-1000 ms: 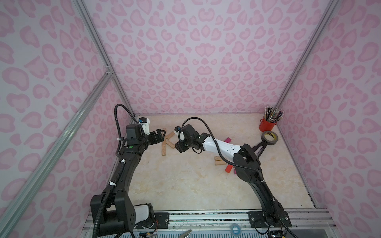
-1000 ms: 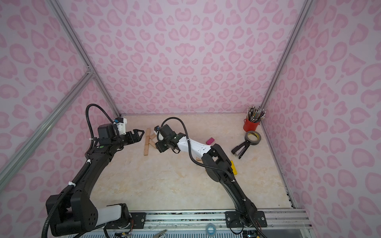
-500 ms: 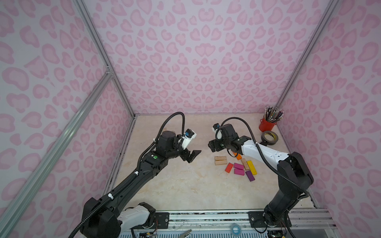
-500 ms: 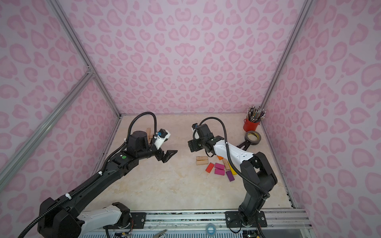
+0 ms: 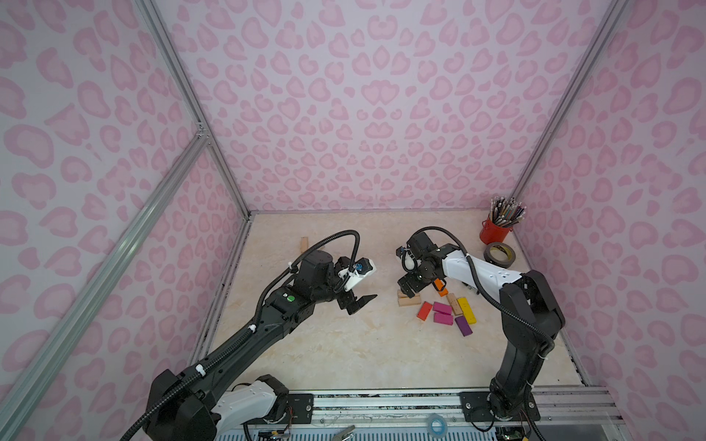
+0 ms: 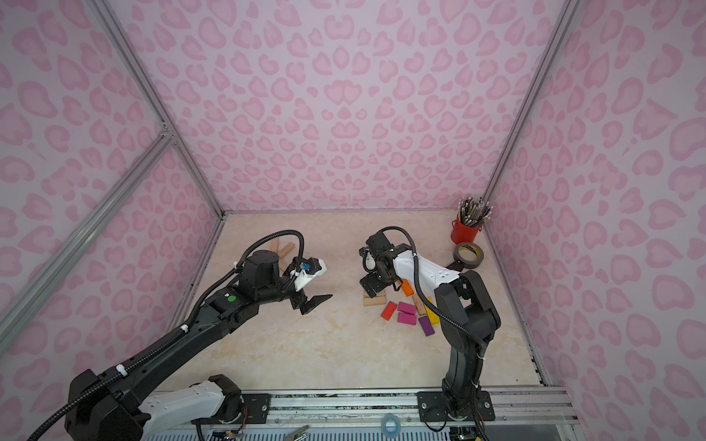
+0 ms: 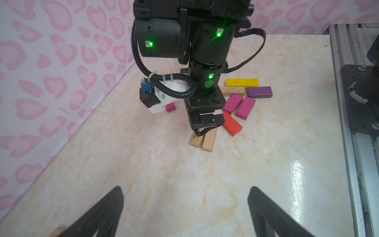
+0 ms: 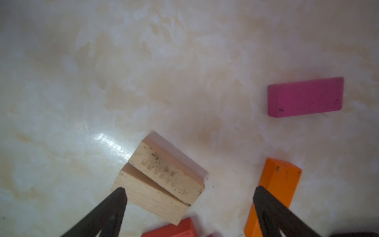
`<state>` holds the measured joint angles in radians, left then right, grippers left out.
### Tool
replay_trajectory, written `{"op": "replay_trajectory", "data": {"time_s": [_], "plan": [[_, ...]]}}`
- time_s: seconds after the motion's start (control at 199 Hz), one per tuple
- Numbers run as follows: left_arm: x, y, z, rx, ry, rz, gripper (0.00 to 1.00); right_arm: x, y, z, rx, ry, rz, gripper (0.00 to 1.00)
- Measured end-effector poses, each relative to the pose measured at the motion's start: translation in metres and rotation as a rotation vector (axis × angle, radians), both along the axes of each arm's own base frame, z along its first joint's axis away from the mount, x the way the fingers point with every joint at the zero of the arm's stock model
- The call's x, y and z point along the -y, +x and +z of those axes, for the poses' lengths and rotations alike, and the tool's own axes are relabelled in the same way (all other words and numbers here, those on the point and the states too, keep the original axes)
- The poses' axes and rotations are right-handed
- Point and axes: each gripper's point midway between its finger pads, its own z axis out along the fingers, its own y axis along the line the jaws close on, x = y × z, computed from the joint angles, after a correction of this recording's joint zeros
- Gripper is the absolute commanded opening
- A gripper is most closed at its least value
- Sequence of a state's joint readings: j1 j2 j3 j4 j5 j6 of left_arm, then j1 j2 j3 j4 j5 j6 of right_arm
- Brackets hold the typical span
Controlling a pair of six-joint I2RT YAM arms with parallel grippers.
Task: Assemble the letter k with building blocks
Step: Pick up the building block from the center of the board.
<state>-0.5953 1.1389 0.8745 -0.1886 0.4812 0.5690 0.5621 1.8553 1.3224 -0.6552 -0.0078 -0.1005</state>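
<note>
Your two plain light-wood bars (image 8: 162, 180) lie flat and touching along their long sides, right of the table's middle. Their long axes run across the table towards the left gripper (image 5: 361, 301), and faint print marks one face. The right gripper (image 8: 189, 189) straddles them, jaws wide, gripping nothing. The left gripper hangs wide and empty over the glossy marbled tabletop (image 5: 344, 355). Just beside the pair lie matte painted bars: a red bar (image 5: 424, 310), two magenta bars (image 5: 442, 307), a purple bar (image 5: 463, 325) and a yellow bar (image 5: 467, 310). The right arm half hides the orange bar (image 5: 441, 291).

Right jaws — lower, over plain blocks (image 5: 408, 301)
</note>
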Motion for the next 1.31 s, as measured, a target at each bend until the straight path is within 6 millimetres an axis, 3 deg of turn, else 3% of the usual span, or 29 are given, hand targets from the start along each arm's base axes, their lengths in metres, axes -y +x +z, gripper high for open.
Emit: {"op": "replay_trajectory", "data": {"time_s": [0.407, 0.97, 1.09, 1.306], "plan": [[0.0, -0.003, -0.004, -0.017, -0.009, -0.026, 0.97, 0.004, -0.008, -0.027, -0.105, -0.048, 0.038, 0.85], [-0.002, 0.0, -0.008, -0.017, 0.003, -0.009, 0.96, -0.008, 0.0, -0.032, -0.127, -0.001, 0.021, 0.48], [-0.002, 0.0, -0.008, -0.016, 0.004, -0.006, 0.96, -0.009, -0.002, -0.033, -0.137, 0.006, 0.013, 0.47], [-0.003, 0.0, -0.007, -0.013, 0.004, -0.003, 0.96, -0.01, -0.002, -0.034, -0.143, 0.022, 0.01, 0.6]]}}
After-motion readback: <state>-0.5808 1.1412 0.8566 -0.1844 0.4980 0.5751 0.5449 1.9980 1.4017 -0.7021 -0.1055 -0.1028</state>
